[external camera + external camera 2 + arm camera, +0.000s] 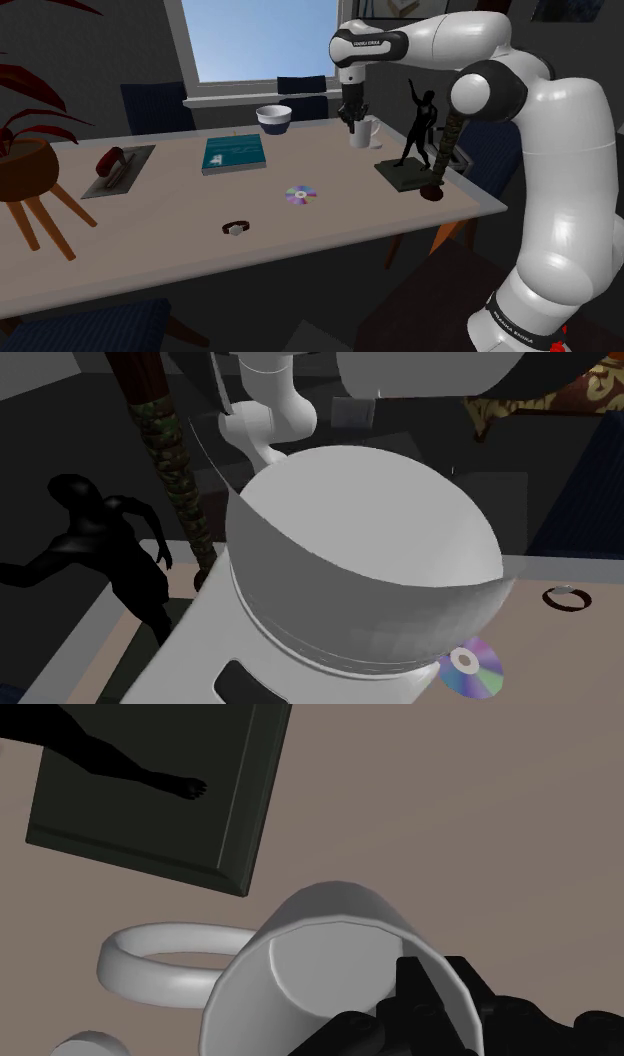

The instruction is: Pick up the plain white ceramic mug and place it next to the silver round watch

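Towards the shoulder view's left, the silver round watch [236, 228] on its dark strap lies flat near the front edge of the pale rectangular table [150, 215]. Bare tabletop surrounds it, so there is room to set something beside it. To its right, a little farther back, a shiny rainbow-tinted disc [301, 194] lies well apart from the watch.

Farther right, near the table's far edge, the plain white ceramic mug [368, 134] stands upright with its handle turned away from the disc. The all-black two-finger gripper [350, 120] comes down from above onto the mug's rim. In the wrist view the gripper [435, 976] is nearly shut, its fingers pinching the mug's [330, 934] wall, one inside and one outside. A rim pinch probably suits a wide body. The mug seems not yet lifted.

Just right of it stands the black dancing figurine [418, 120] on a dark square base, close enough that a straight lift looks safest.
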Robot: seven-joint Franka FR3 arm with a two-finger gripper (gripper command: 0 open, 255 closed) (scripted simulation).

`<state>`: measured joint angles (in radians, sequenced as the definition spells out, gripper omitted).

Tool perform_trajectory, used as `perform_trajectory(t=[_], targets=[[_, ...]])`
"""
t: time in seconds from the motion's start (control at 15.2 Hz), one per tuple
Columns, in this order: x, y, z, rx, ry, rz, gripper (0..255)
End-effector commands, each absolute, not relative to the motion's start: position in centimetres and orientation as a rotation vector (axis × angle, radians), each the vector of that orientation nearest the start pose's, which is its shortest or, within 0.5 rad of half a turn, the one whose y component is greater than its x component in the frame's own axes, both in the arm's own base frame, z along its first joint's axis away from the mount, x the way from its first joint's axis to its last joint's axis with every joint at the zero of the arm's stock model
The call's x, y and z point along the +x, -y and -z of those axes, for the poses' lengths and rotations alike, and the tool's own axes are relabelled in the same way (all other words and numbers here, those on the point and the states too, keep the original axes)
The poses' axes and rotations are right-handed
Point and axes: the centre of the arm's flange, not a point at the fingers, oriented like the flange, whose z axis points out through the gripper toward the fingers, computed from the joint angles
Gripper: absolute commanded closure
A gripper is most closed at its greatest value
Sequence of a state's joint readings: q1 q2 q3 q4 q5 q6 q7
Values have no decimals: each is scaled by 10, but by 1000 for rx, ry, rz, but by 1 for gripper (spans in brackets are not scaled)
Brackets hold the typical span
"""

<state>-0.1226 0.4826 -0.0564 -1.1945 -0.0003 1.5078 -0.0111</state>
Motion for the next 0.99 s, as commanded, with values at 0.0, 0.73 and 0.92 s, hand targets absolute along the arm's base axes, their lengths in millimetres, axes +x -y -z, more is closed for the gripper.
perform_trajectory(t=[0.0, 0.73, 0.92], targets=[[670, 114, -507, -3130, -257, -269, 255], [670, 114, -561, -3130, -257, -269, 255], [672, 75, -553, -3130, -257, -269, 255]])
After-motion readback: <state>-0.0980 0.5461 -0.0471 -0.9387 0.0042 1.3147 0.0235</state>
